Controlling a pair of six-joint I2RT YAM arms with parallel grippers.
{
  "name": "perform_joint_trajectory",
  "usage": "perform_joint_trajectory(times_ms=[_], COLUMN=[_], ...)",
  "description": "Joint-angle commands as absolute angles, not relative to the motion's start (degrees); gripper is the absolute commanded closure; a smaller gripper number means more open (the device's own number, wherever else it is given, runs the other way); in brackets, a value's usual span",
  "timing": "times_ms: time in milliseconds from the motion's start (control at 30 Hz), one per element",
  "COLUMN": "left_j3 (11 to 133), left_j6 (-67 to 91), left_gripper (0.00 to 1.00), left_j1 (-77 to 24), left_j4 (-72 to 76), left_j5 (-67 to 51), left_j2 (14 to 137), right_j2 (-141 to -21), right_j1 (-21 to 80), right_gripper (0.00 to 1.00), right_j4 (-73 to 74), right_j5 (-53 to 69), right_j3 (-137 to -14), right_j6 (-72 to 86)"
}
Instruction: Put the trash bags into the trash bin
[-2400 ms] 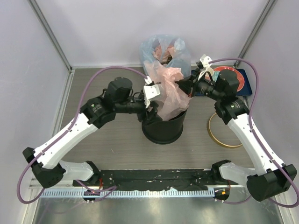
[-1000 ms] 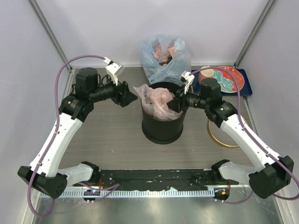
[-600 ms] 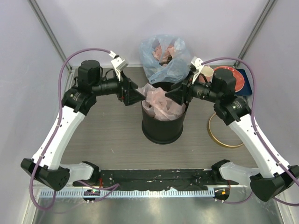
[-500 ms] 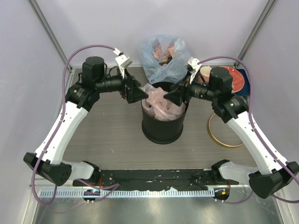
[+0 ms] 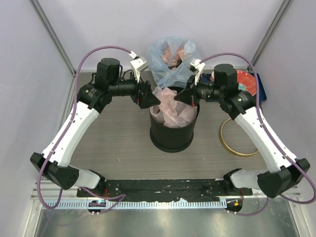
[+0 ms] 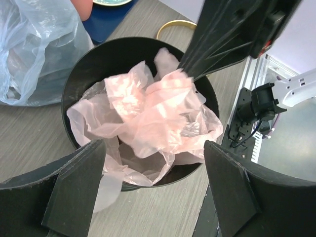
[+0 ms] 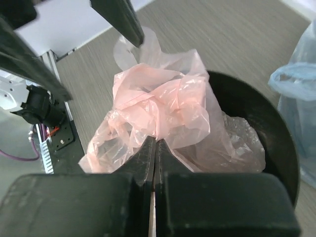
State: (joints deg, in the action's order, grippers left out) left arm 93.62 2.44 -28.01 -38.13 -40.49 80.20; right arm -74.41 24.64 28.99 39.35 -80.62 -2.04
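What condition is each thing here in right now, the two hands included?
black bin: upright, without its hoop.
pink bag: crumpled, bunched in the black bin's mouth.
gold hoop: flat on the table, apart.
bluish bag: stuffed, behind the black bin.
left hand: open, empty.
right hand: shut, tips at the pink bag.

Bluish stuffed bag [image 5: 165, 71], blue tray [image 5: 260, 91]

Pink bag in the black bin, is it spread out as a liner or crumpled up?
Crumpled: the pink bag sits bunched in folds in the bin, one edge spilling over the rim.
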Motion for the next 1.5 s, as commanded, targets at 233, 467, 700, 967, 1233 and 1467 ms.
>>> perform_joint_trajectory(times_ms=[233, 467, 700, 967, 1233, 1467], left_j3=[96.7, 96.3, 98.2, 98.9, 109.9, 106.3], left_j6=[0.5, 0.6, -2.2, -15.4, -32.8, -33.9], left_gripper=[0.21, 0.14, 0.17, 0.18, 0.15, 0.21], left_j1=[-27.9, -27.9, -28.1, -36.6, -43.1, -47.1], left_j4=[-38.1, -35.1, -37.0, -43.9, -55.8, -50.5], left_j5=[-39.7, -46.4, -42.2, -43.3, -38.0, -30.9], left_j2=[80.5, 80.4, 81.3, 81.0, 86.4, 84.5], right_j2=[-62.4, -58.7, -57.3, -54.8, -55.2, -53.9], right_j1=[21.2, 19.6, 19.6, 20.1, 20.4, 20.4], right_gripper=[0.99, 0.99, 0.99, 0.99, 0.99, 0.99], right_j4=[33.1, 35.0, 51.8, 57.4, 55.7, 46.2], right_j5=[38.8, 46.0, 51.8, 50.5, 48.7, 45.8], right_j3=[-83.2, -80.2, -78.4, -75.3, -75.6, -76.9], right_j6=[-5.2, -7.9, -24.3, -33.6, -32.0, -22.2])
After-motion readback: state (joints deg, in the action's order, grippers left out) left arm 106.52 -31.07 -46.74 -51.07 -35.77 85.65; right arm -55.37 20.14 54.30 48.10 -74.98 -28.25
